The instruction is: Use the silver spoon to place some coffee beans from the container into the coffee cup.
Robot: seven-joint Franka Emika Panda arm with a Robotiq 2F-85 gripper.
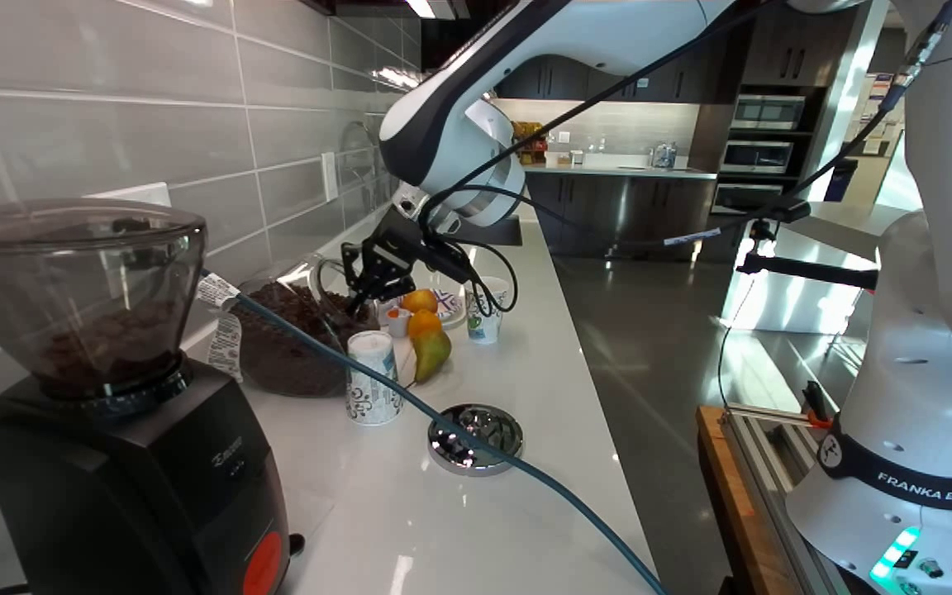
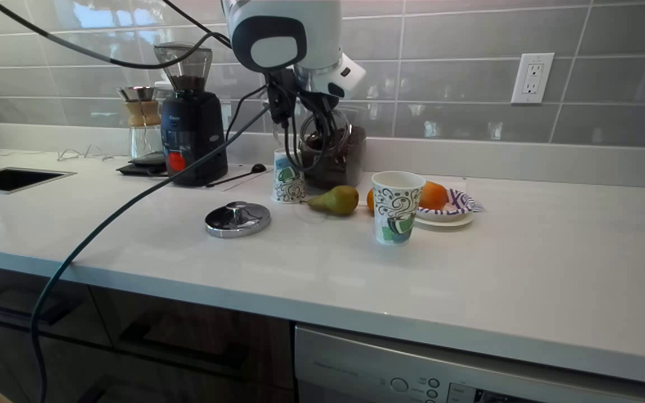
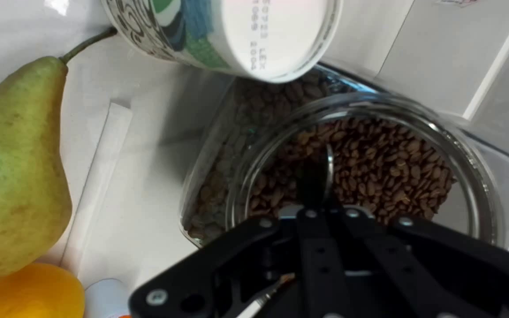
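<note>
hanging at the mouth of the container [image 3: 483, 198], the gripper [image 3: 326, 212] had its jaws closed on the silver spoon [image 3: 329, 168] — coffee beans [image 3: 382, 172] lay below and beyond them — and the upright coffee cup [image 2: 396, 210] stood apart from the jaws, outside the container.

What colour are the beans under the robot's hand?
Brown. The coffee beans in the container show best in the wrist view.
</note>
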